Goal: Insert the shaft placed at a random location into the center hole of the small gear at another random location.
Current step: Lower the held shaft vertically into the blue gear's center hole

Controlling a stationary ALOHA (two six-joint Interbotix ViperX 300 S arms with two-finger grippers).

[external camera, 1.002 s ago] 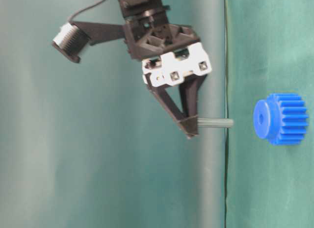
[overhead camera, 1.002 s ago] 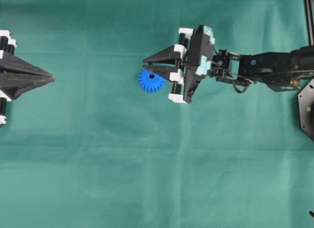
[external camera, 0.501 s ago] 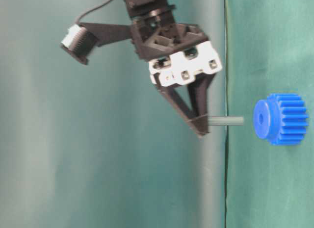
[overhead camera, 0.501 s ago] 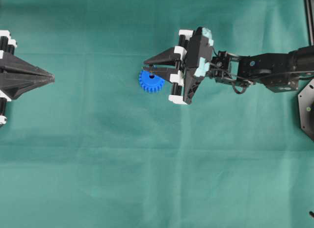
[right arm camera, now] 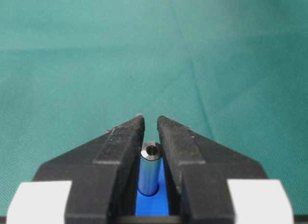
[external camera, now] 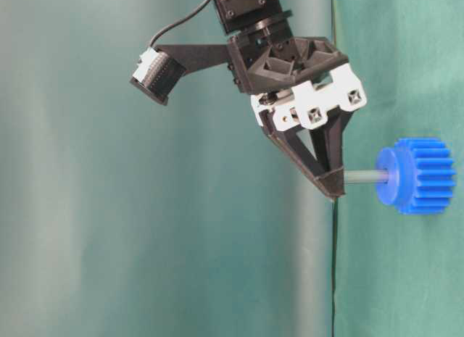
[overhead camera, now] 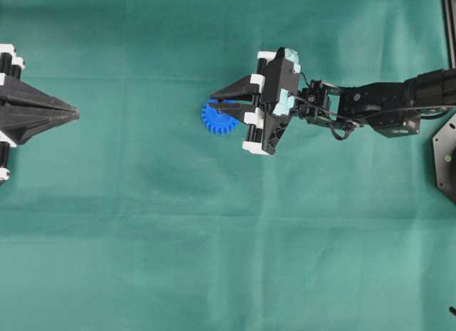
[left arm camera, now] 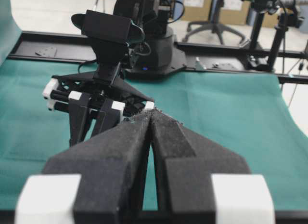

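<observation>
Green cloth worktop: right gripper (external camera: 332, 186) pinching shaft (external camera: 366, 177), tip meeting small gear (external camera: 417, 175) center hole. Advisable: push straight, stay coaxial. Left gripper (overhead camera: 71, 113) pressed together, well apart from gear.

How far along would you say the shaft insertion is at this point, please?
Done: the right tool has picked up the shaft and lined it up. In hand: the shaft's tip meets the small gear at its hub, seemingly entering the center hole. Left: pushing it home and releasing. The left tool sits shut, far off.

Even, soft, bright light throughout; faint shadows only. Close to each wrist camera, the gripper bases blur.
</observation>
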